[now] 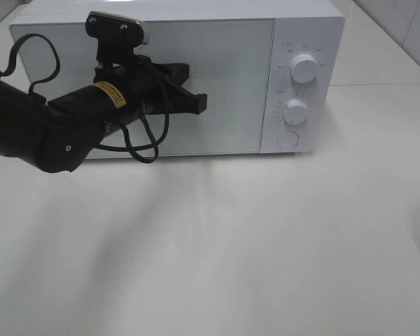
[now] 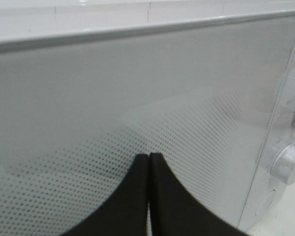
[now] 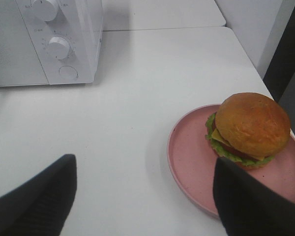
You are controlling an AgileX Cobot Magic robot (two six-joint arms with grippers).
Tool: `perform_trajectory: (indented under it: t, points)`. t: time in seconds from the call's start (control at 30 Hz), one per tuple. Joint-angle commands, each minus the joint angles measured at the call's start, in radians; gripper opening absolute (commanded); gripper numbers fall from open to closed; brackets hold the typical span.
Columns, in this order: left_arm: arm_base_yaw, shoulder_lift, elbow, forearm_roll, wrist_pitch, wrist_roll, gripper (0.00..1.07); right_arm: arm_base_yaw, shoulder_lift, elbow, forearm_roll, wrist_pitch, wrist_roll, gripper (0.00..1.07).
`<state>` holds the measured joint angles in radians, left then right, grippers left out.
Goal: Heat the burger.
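A boxy white microwave oven (image 1: 196,77) with a frosted, dot-patterned glass door (image 1: 217,84) stands at the back of a plain white tabletop (image 1: 231,245), its door shut flat against the body. On its control panel at the right sit two round white knobs, one (image 1: 304,68) above the other (image 1: 295,110), with a round white button (image 1: 288,140) below them. The left arm, black with a yellow label on its wrist, reaches in from the left edge of the high view and holds the left gripper (image 1: 196,103) in front of the door glass, about halfway across it; in the left wrist view its two black fingers (image 2: 160,196) are pressed together tip to tip with nothing between them, pointing at the dotted pane (whether the tips actually touch the glass cannot be told). The right gripper (image 3: 142,196) does not appear in the high view, but its own wrist camera shows its two black fingers (image 3: 37,201) spread wide apart and holding nothing, hanging above the tabletop. In that same view the small round burger (image 3: 248,129), with a tan-brown domed bun over green lettuce, a yellow slice and a red layer, sits on a round pink plate (image 3: 191,157), set toward one side of it rather than in the middle. Plate and burger lie on the tabletop well apart from the microwave, off toward its control-panel side, just beside one of the spread fingers.
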<state>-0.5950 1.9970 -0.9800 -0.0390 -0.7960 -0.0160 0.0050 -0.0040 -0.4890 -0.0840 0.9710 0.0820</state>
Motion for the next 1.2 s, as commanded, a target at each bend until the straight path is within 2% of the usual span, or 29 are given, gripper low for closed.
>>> perform_trajectory:
  t: [0.03,0.27,0.4,0.63,0.7,0.8,0.87,0.93,0.97,1.03,1.07,1.1,1.13,1.17,1.2]
  points:
    - [0.018,-0.001,-0.047,-0.21,-0.029,0.029,0.0,-0.006,-0.029,-0.001,0.004,-0.007,-0.008,0.75]
    - [-0.043,-0.057,-0.043,-0.218,0.032,0.088,0.0,-0.006,-0.029,-0.001,0.004,-0.007,-0.008,0.75]
    - [-0.075,-0.108,-0.002,-0.256,0.037,0.123,0.0,-0.006,-0.029,-0.001,0.004,-0.007,-0.008,0.75]
    - [-0.145,-0.222,0.113,-0.305,0.05,0.13,0.0,-0.006,-0.029,-0.001,0.004,-0.007,-0.008,0.75]
    - [-0.175,-0.282,0.158,-0.32,0.104,0.13,0.0,-0.006,-0.029,-0.001,0.004,-0.007,-0.007,0.75]
    - [-0.185,-0.301,0.169,-0.324,0.129,0.13,0.0,-0.006,-0.029,-0.001,0.004,-0.007,-0.007,0.75]
    - [-0.22,-0.397,0.203,-0.326,0.306,0.134,0.0,-0.006,-0.029,-0.001,0.004,-0.007,-0.007,0.75]
    - [-0.226,-0.42,0.203,-0.326,0.373,0.138,0.0,-0.006,-0.029,-0.001,0.004,-0.007,-0.007,0.75]
    - [-0.234,-0.461,0.203,-0.325,0.502,0.156,0.0,-0.006,-0.029,-0.001,0.004,-0.007,-0.007,0.75]
    - [-0.235,-0.479,0.203,-0.325,0.549,0.162,0.01,-0.006,-0.029,-0.001,0.004,-0.007,-0.007,0.75]
    - [-0.235,-0.522,0.203,-0.324,0.653,0.174,0.06,-0.006,-0.029,-0.001,0.004,-0.007,-0.007,0.75]
    - [-0.235,-0.522,0.203,-0.324,0.653,0.174,0.06,-0.006,-0.029,-0.001,0.004,-0.007,-0.007,0.75]
    - [-0.235,-0.564,0.202,-0.316,0.754,0.174,0.14,-0.006,-0.029,-0.001,0.004,-0.007,-0.007,0.75]
    - [-0.235,-0.564,0.202,-0.316,0.754,0.174,0.14,-0.006,-0.029,-0.001,0.004,-0.007,-0.007,0.75]
    - [-0.235,-0.58,0.202,-0.309,0.796,0.174,0.21,-0.006,-0.029,-0.001,0.004,-0.007,-0.007,0.75]
